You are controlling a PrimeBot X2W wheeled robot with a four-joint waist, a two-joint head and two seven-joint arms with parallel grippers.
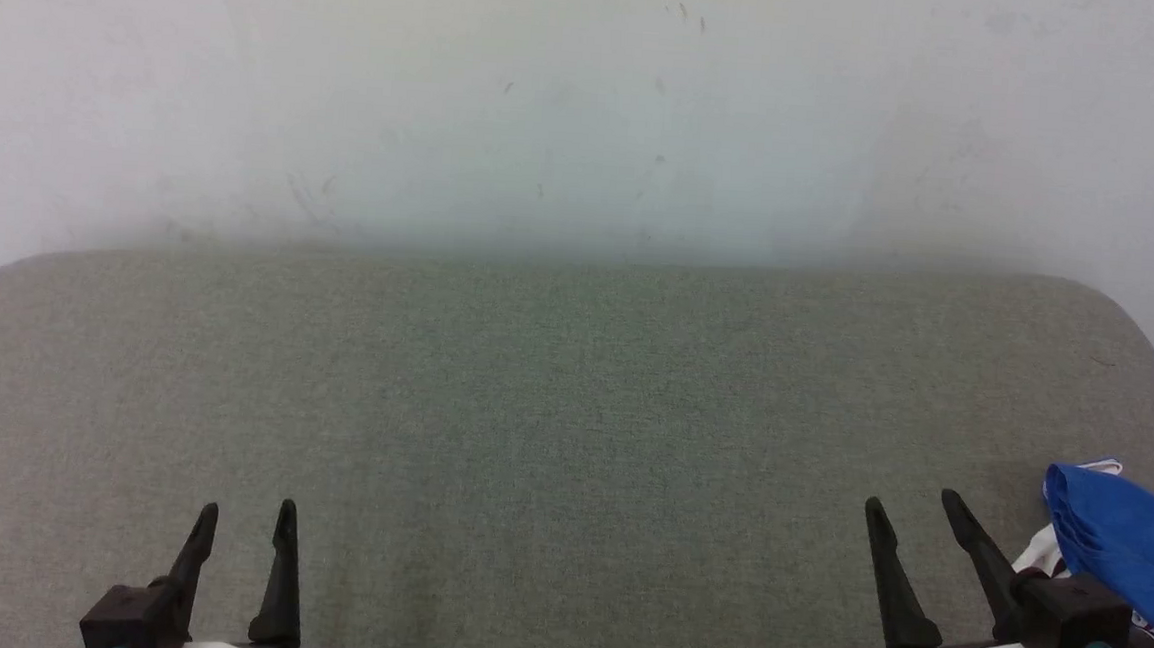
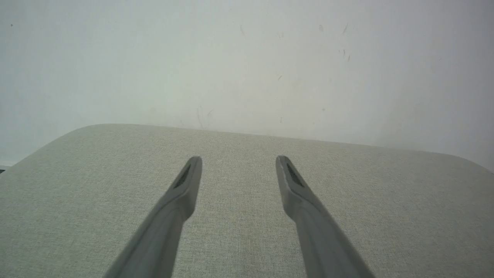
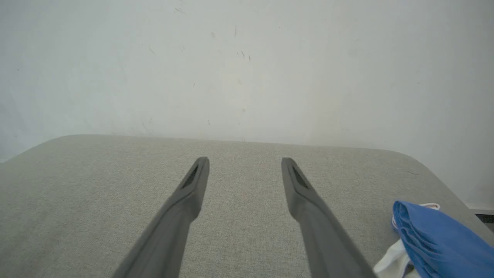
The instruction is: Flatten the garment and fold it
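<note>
Nearest the robot, at the lower left of the head view, the left gripper [image 1: 248, 506] is seen with its two dark fingers spread apart and nothing between them, above bare fabric. At the lower right, the right gripper [image 1: 911, 499] is likewise held wide and empty, its fingers leaning a little to the left.

Just beside it, on its outer side, the garment [image 1: 1119, 558] is found. It is a bunched heap of royal-blue cloth with a scrap of white sleeve [image 3: 389, 262] tucked beneath. The heap lies at the near right corner of the grey-green upholstered surface [image 1: 571, 414] and is cut off by the picture's edge. No lettering can be read, and how much of the heap hangs past the rim cannot be told.

Nothing of the task is judged done: the garment is neither spread nor folded. A first grasp by the right arm is judged likeliest.

Several faults could follow from here:
- So close to the corner, the heap could be nudged over the rim by fingers arriving from the inner side.
- Several layers could be caught by a pinch taken blindly in the folds, and the cloth lifted as a lump rather than opened.
- The left gripper is well apart from the garment, so a two-handed spread would first require the cloth to be dragged inward, where it could be rucked by the textured cover.

Farther off, the broad middle of the surface is available for laying out. Beyond its far edge a scuffed white wall [image 1: 591, 94] stands close, against which an overthrown hem could be crumpled.
</note>
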